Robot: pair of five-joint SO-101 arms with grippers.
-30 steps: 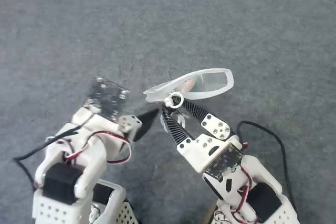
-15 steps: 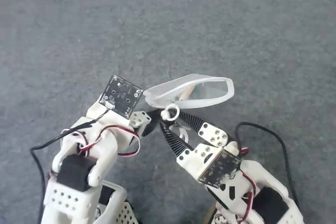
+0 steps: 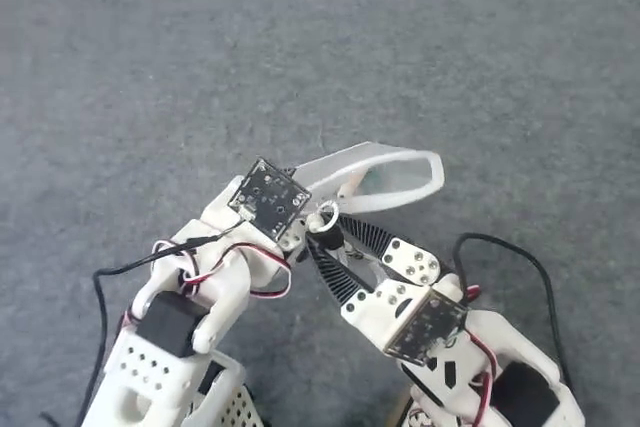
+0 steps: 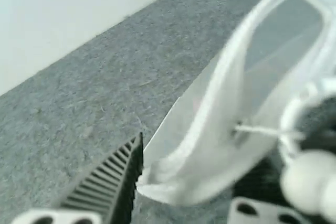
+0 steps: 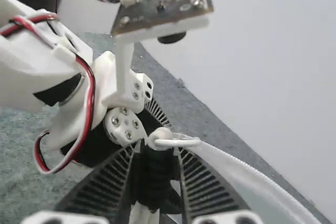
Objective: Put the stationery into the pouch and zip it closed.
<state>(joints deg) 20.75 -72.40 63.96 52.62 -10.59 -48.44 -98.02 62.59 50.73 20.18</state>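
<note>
While my right pincer stays clamped on the zipper pull at the near end of the pouch, my left arm has swung in from the side over the last second. Its pincer now sits at the pouch's near corner, jaws apart with that corner between them, as far as the left wrist view shows. I read this as bracing: one pincer anchors the fabric while the other draws the slider. The pouch is held up above the grey surface by its zipper pull, with its mouth not yet zipped. Count: one pouch, one zipper pull, two pincers, and one tan item of stationery visible through the clear wall. Whether more lie inside I cannot tell.
</note>
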